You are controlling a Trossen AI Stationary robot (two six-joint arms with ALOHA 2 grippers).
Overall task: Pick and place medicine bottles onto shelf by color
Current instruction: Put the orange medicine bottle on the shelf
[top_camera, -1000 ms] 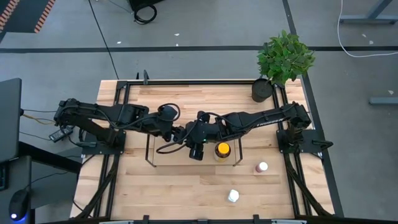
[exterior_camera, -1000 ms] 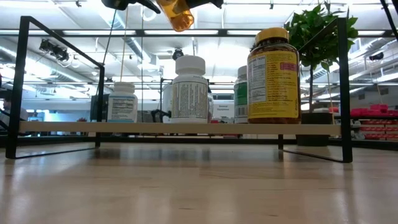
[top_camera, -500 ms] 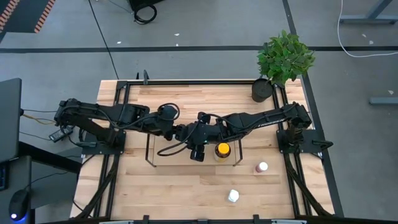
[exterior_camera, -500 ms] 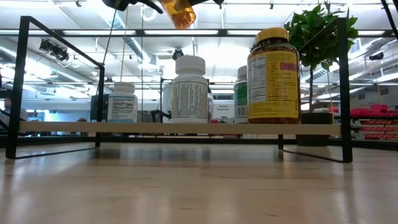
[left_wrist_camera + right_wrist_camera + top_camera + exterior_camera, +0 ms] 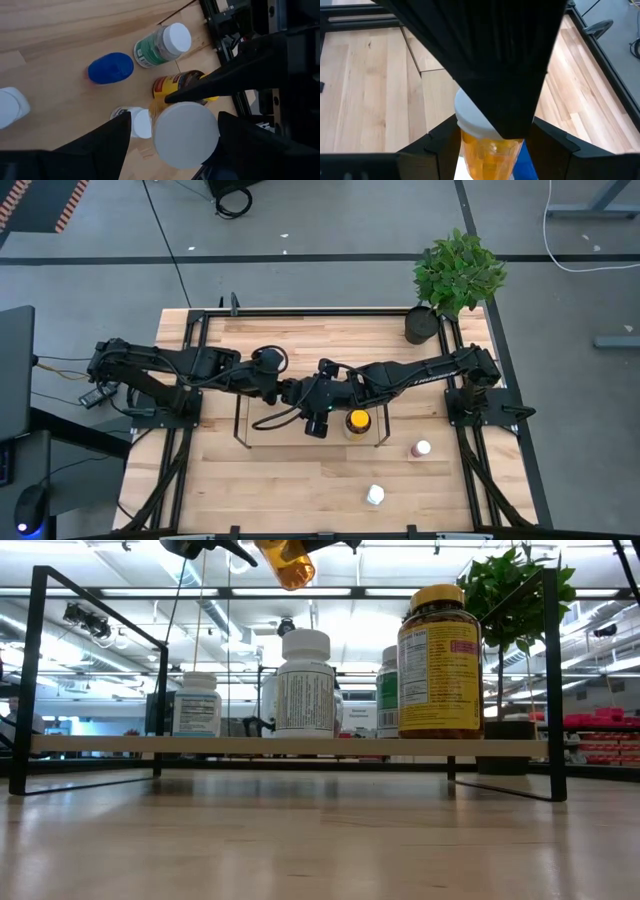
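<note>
Wood tabletop w/ wire shelf mid-table. I see both grippers meeting above it on one orange bottle: left gripper at its white cap, right gripper clamping the body. Hand-off point.

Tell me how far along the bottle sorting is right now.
Done: the yellow-capped bottle, a white bottle and a few others stand on the shelf. In hand: the right gripper holds an orange bottle above the shelf, with the left gripper at its white cap. Left: a small bottle and a second small bottle wait on the table in front of the shelf.
</note>
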